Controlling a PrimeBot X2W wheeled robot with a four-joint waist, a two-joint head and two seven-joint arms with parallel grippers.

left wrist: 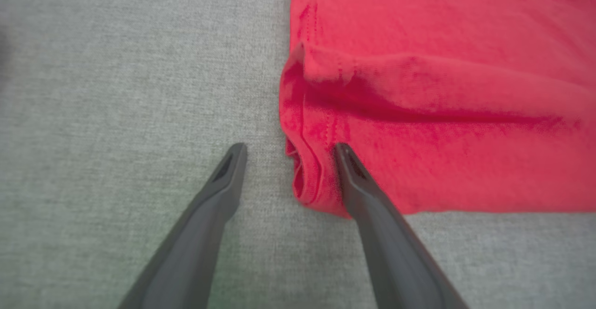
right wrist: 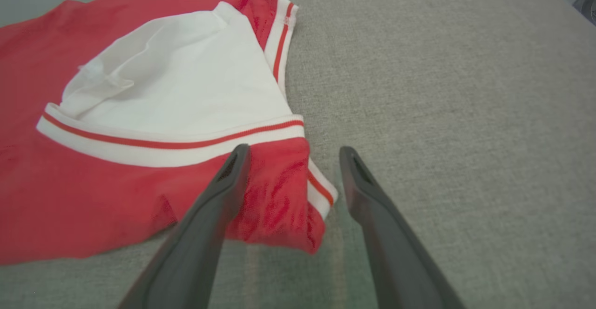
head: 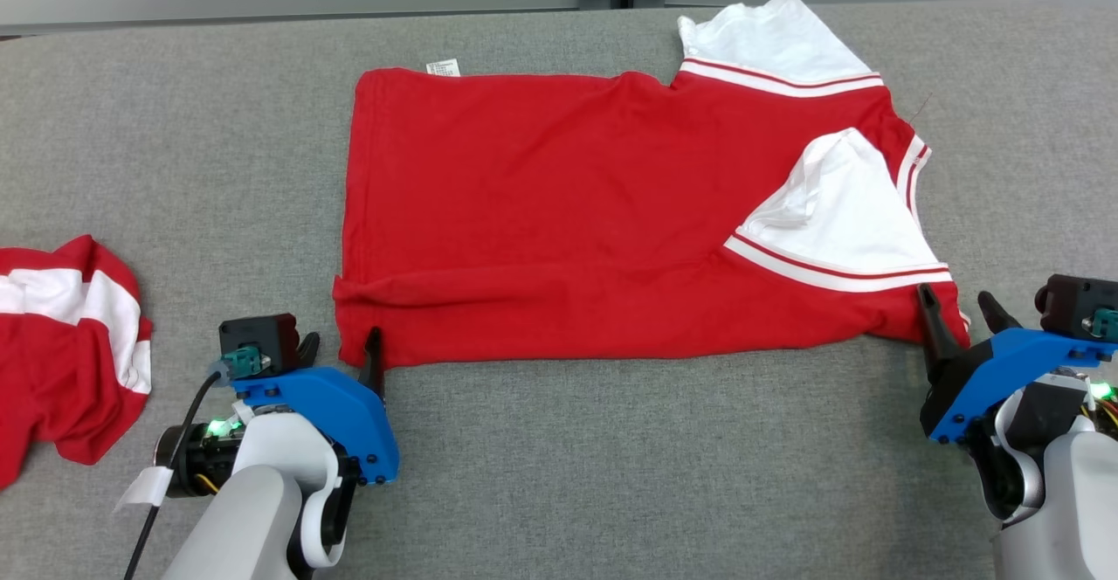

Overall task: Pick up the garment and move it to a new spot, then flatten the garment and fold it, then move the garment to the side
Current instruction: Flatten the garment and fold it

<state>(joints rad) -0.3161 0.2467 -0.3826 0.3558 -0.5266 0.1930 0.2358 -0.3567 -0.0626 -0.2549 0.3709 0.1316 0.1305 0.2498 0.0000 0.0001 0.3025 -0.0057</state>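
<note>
Garment: red, white-sleeved T-shirt [head: 541, 213], flat, partly folded.
Left end effector [left wrist: 289, 150]: apart.
Right end effector [right wrist: 294, 151]: apart.
Remaining: more folds, move aside.

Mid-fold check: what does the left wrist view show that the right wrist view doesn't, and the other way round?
Left wrist, not right wrist: the left claw, open, straddling a rumpled, plain red hem corner of the shirt.
Right wrist, not left wrist: the right claw, open, at a corner edged with striped trim, and the white sleeve lying on the red body.
Both: red shirt fabric flat on the gray cloth surface, one finger over the shirt, the other over bare surface, nothing gripped.
</note>
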